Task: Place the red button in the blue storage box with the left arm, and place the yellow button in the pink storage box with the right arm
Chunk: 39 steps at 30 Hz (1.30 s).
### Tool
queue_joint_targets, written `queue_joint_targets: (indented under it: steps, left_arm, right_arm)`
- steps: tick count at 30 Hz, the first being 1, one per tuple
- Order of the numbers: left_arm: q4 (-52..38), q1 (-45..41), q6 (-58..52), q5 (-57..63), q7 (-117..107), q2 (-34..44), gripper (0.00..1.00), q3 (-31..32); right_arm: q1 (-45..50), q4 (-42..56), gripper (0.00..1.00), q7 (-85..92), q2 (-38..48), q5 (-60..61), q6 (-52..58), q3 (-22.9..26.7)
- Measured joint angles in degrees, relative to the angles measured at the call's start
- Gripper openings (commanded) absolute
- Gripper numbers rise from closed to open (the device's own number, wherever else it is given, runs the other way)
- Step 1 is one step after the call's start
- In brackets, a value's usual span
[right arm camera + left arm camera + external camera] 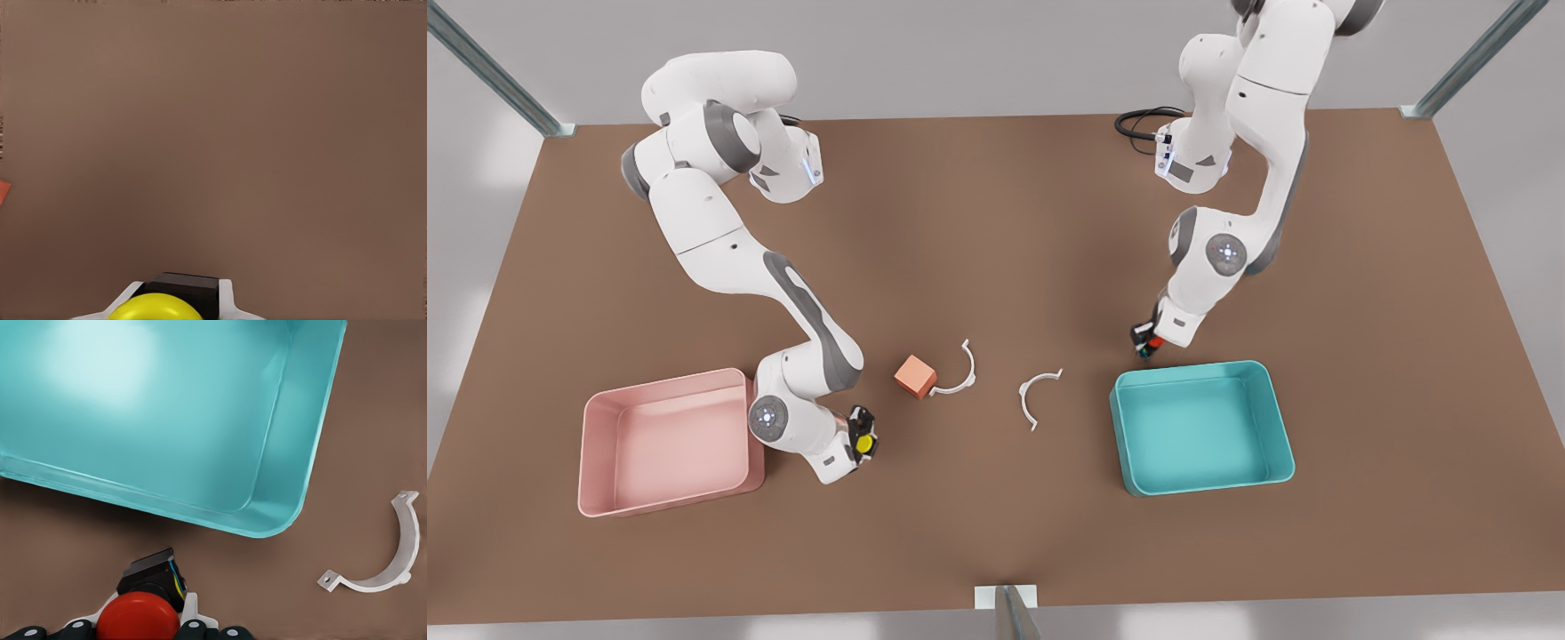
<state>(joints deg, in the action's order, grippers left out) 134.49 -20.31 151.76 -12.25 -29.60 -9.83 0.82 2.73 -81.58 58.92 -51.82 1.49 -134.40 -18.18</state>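
Observation:
My left gripper (1149,345) is on the front view's right and is shut on the red button (1154,342), held just outside the far left corner of the blue storage box (1200,427). The left wrist view shows the red button (139,617) between the fingers, short of the blue storage box (147,413) rim. On the front view's left, my right gripper (863,440) is shut on the yellow button (864,442), to the right of the pink storage box (663,444) and outside it. The yellow button (155,308) hangs over bare table in the right wrist view.
A salmon-orange cube (915,376) and two white curved brackets (970,372) (1024,396) lie on the brown table between the boxes. One bracket (373,585) lies near the blue box's corner. A black cable (1138,124) coils at the far edge.

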Motion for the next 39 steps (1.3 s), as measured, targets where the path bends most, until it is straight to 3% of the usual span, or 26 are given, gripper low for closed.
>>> queue_joint_targets:
  steps: [5, 12, 18, 21, 22, 23, 25, 26, 27, 30, 34, 36, 39]
  left_arm:
    - [-3.39, 0.07, -7.54, 2.44, -0.36, 6.27, 0.55, -0.15]
    - [-30.64, 2.85, -18.05, 3.97, -1.56, -8.8, 0.55, -0.44]
    - [-42.4, 6.25, -21.7, 4.44, -2.12, -19.15, 0.55, -0.46]
    - [-43.88, 7.15, -22.5, 4.22, -2.2, -23.01, 0.57, -0.42]
    - [-43.99, 7.28, -22.68, 3.91, -2.2, -23.66, 0.65, -0.4]
    - [-44.05, 7.34, -22.84, 3.7, -2.21, -24.26, 0.65, -0.39]
    - [-44.1, 7.32, -23.09, 3.41, -2.22, -25.52, 0.69, -0.34]
    - [-44.11, 7.31, -23.18, 3.22, -2.24, -26.51, 0.8, -0.23]
    - [-44.1, 7.21, -23.25, 2.89, -2.2, -27.28, 1.0, -0.13]
    - [-44.52, 7.08, -23.75, 2.27, -1.97, -26.89, 1.0, -0.04]
    - [-46.33, 7.36, -28.38, 5.67, -0.81, -16.56, 1.0, -1.12]
    - [-49.88, 7.59, -35.76, 7.75, 1.35, -9.35, 1.0, -2.85]
    - [-51.91, 10.76, -46.34, 10.75, 4.95, -1.21, 1.0, -2.13]
  right_arm:
    - [0.61, 0.16, 0.32, 0.38, 4.08, -0.03, 1.39, -0.01]
    - [-4.51, -5.14, 0.33, -9.52, 18.33, -3.4, 9.61, 0.6]
    - [-17.95, -8.11, 0.33, -15.34, 21.0, -4.24, 11.95, 0.03]
    - [-21.87, -8.97, 0.34, -16.87, 20.34, -4.32, 12.39, 0.08]
    - [-22.66, -9.14, 0.38, -17.33, 19.61, -4.36, 12.43, 0.23]
    - [-23.34, -9.21, 0.46, -17.79, 18.93, -4.43, 12.44, 0.38]
    - [-24.03, -9.08, 0.81, -18.83, 17.47, -4.87, 11.82, 0.57]
    - [-24.19, -8.96, 1.0, -19.42, 17.06, -5.15, 11.42, 0.64]
    - [-24.28, -8.89, 1.0, -20.0, 16.72, -5.38, 11.08, 0.68]
    - [-24.31, -8.14, 1.0, -21.51, 16.34, -5.74, 10.38, 0.71]
    - [-20.87, 3.29, 1.0, -22.8, 17.02, -5.51, 10.96, 1.13]
    - [-12.69, 6.94, 1.0, -23.85, 24.47, -5.29, 14.13, 9.14]
    - [-5.54, -3.62, 1.0, -28.34, 40.63, -6.07, 21.47, 14.45]
